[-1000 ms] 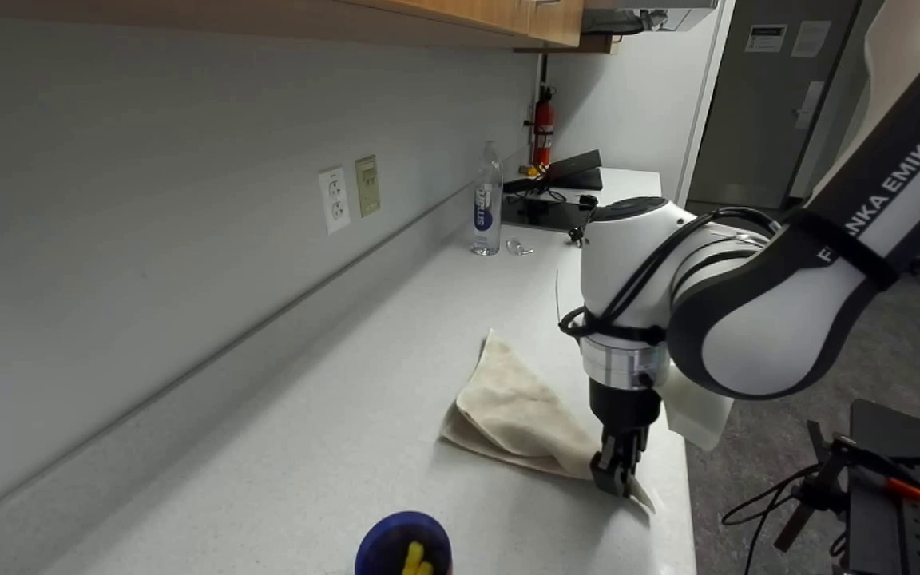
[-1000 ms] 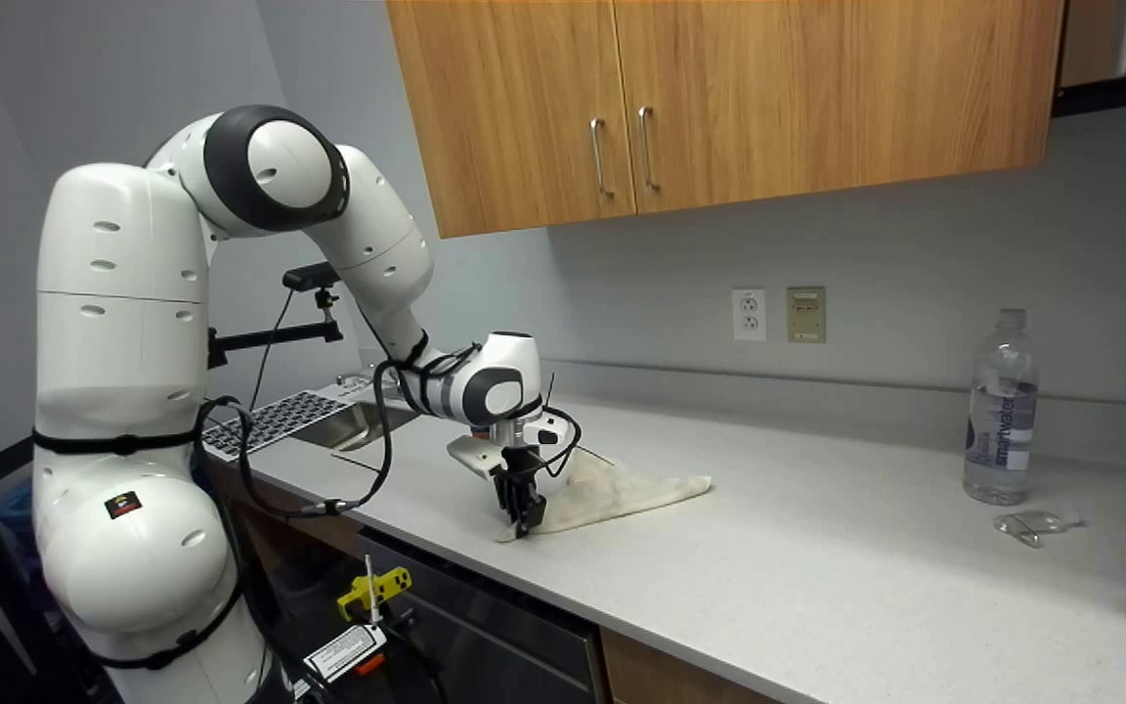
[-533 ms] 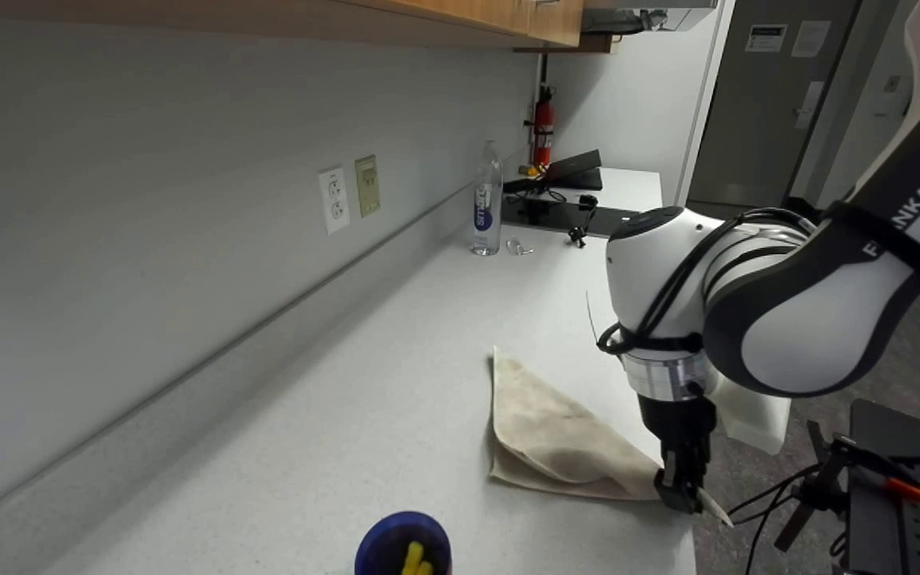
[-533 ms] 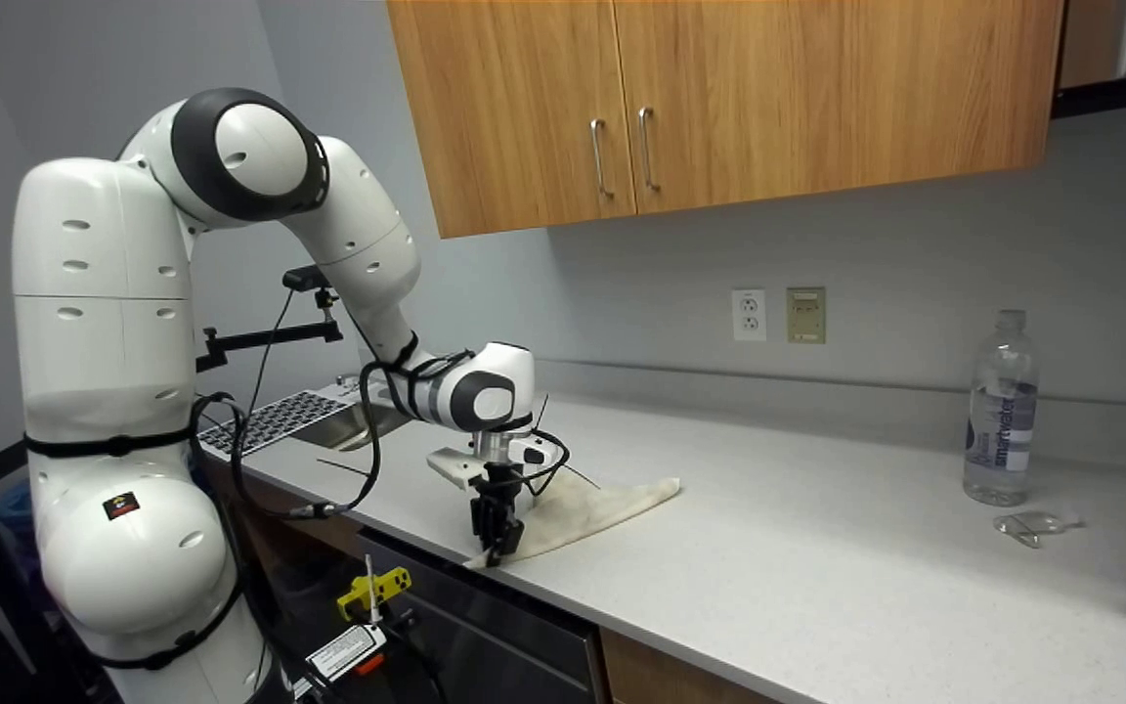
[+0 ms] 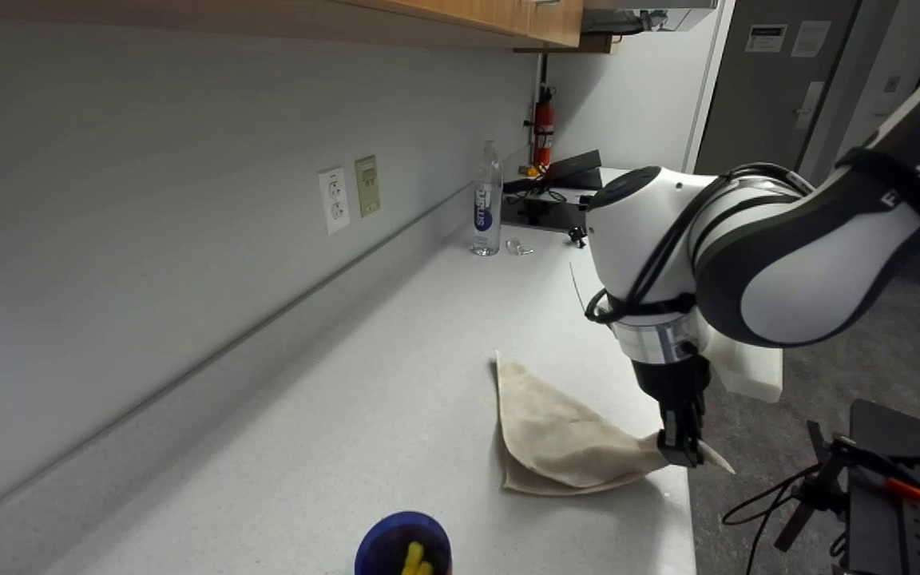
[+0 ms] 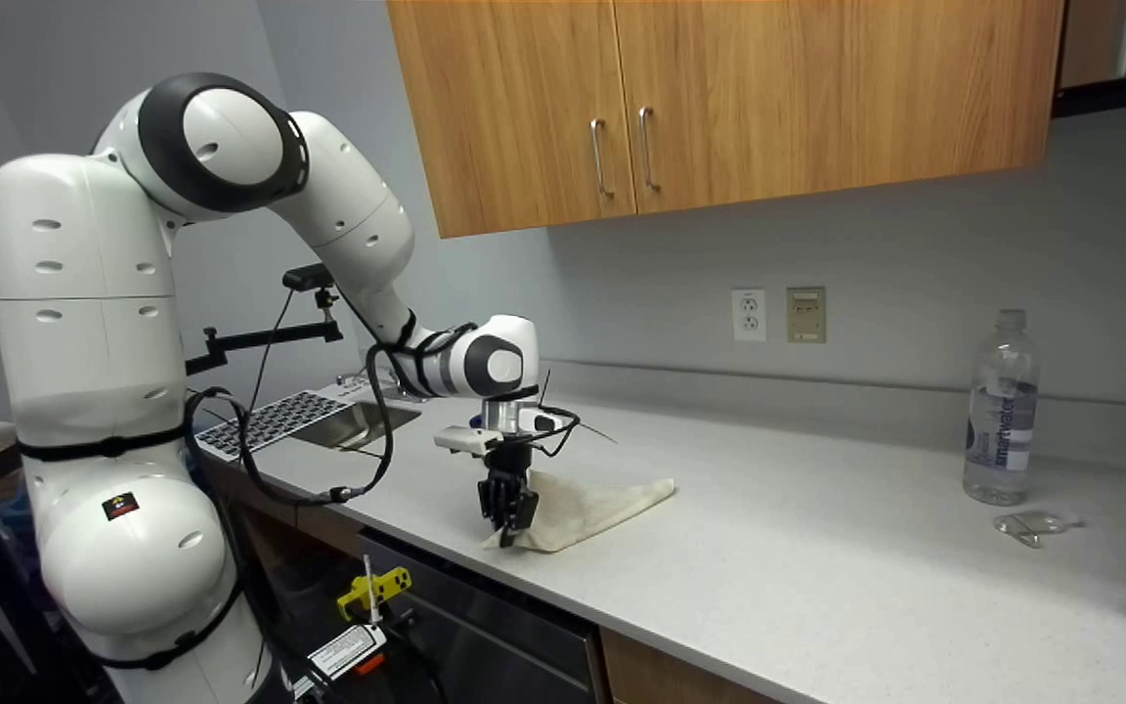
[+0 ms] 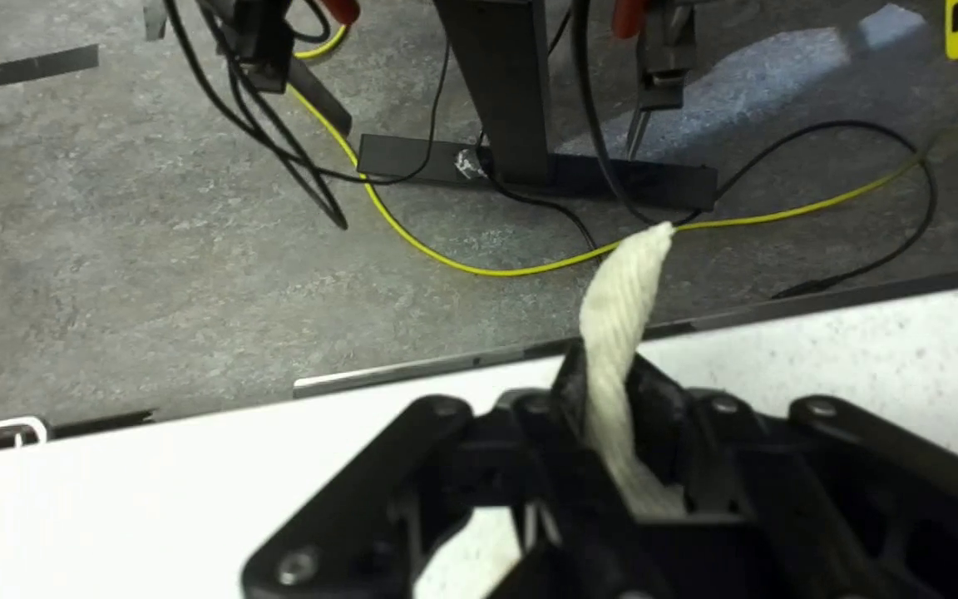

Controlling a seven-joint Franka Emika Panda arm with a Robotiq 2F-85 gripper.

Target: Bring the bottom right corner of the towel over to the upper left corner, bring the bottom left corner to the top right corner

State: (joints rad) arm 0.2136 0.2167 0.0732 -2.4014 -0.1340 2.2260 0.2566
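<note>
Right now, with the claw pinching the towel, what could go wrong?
The towel might slip: the claw grips just a narrow, bunched-up bit near one corner.
That corner looks like it pokes out past the counter, so if it's let go here, it could dangle above the floor.
The towel lies in layers, and I can't tell how many the claw has, so pulling might muss the fold.

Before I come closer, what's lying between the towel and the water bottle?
Just bare, pale countertop, from the towel to the water bottle; both exterior views show it. A small clear thing lies beside the bottle, not between.
</note>
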